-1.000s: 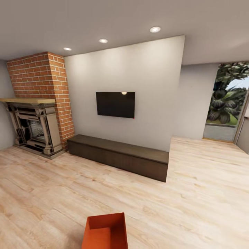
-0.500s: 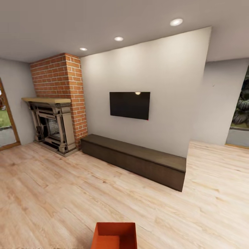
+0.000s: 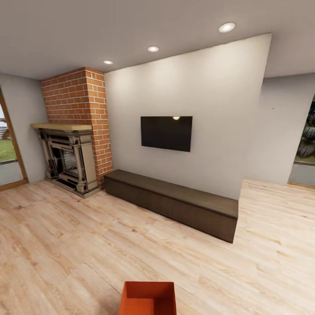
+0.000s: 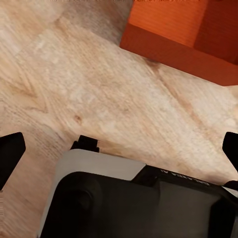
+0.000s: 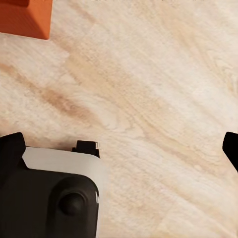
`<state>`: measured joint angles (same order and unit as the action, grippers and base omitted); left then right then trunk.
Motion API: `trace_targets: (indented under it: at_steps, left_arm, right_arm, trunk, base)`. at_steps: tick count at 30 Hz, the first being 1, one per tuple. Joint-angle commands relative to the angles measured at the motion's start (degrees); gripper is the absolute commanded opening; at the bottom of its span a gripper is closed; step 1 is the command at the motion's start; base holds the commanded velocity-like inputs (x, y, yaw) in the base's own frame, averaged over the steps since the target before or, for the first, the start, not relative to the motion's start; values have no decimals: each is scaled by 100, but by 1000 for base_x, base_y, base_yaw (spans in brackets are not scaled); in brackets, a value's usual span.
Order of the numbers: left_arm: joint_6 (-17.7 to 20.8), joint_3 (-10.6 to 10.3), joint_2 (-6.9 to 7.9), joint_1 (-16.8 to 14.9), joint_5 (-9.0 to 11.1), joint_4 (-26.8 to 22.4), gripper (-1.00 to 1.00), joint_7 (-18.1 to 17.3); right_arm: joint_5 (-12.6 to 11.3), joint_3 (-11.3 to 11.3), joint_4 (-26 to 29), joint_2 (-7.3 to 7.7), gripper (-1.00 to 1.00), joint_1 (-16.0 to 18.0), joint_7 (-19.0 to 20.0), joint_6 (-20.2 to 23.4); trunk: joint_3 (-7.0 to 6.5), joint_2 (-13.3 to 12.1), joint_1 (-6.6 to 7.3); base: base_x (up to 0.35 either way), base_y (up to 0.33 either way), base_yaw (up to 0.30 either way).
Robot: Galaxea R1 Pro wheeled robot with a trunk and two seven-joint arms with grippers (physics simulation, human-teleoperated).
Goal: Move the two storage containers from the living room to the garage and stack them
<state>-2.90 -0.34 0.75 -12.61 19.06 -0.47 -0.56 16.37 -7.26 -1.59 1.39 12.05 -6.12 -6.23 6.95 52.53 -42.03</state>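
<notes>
Living room seen from the head camera: light wood plank floor (image 3: 87,245) spreading across the lower half; an orange-red storage container (image 3: 148,298) sitting on the planks at the bottom edge, just left of centre, open top up, cut off by the frame; no second container in sight.

Farther back, a red-brick fireplace (image 3: 74,131) at the left, with a pale wooden mantel (image 3: 61,127) over a dark carved surround; a low dark-brown bench cabinet (image 3: 175,203) running along the white wall from beside the brick toward the right; a black wall TV (image 3: 166,133) mounted above it; three recessed ceiling lights (image 3: 153,49) in a row; a glass door (image 3: 6,162) at the far left and a window with greenery (image 3: 306,153) at the far right.

From the left wrist camera: left gripper (image 4: 119,148) over bare planks, dark fingertips (image 4: 10,153) spread wide at opposite edges, nothing between them; the container's orange wall (image 4: 178,52) near, not touching; robot base (image 4: 99,198) below.

From the right wrist camera: right gripper (image 5: 124,148) likewise spread wide over planks, empty; a corner of the container (image 5: 25,17) well off to one side.
</notes>
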Motion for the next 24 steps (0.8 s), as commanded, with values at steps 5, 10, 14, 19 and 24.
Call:
trace_targets:
  at_steps: [5, 10, 14, 19, 24]
  left_arm:
    - [-10, -7, -4, -4, 27, 6, 100, -6]
    - [-12, -5, -5, -4, 27, 4, 100, -6]
    - [-17, -8, -5, -5, 22, 4, 100, -6]
    - [-18, -10, -5, -4, 22, 4, 100, -6]
    - [-18, -6, -5, -4, 25, 4, 100, -6]
  right_arm:
    - [59, -48, -17, 2, 100, 8, -19, -35]
    - [59, -63, -17, -20, 100, 8, -19, -36]
    - [52, -70, -17, -28, 100, 8, -20, -41]
    - [51, -72, -17, -32, 100, 8, -21, -44]
    - [50, -74, -17, -32, 100, 8, -21, -51]
  trunk:
    - [9, 6, -1]
    - [9, 6, -1]
    - [9, 6, -1]
    - [9, 6, -1]
    - [9, 6, -1]
  base:
    - [0, 292, 0]
    - [0, 311, 0]
    - [0, 146, 0]
    - [0, 19, 0]
    - [0, 2, -2]
